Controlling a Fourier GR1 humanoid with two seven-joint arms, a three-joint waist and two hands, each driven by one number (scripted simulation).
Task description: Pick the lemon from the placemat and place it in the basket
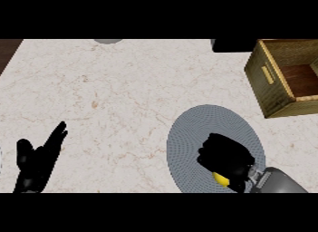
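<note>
Fingers of the right hand (224, 156) curl round the lemon (220, 179) on the grey placemat (214, 120); wooden basket (276, 79) far right, left hand (36, 161) open near left.

There is only one view, taken from the robot's head. It looks steeply down on the marble counter (108, 99). The wooden basket (272, 86) is cut by the right edge, and both forearms enter from the lower edge, nearer than the basket.

right hand (224, 157) curled, fingers down | left hand (36, 162) open, fingers up
</note>
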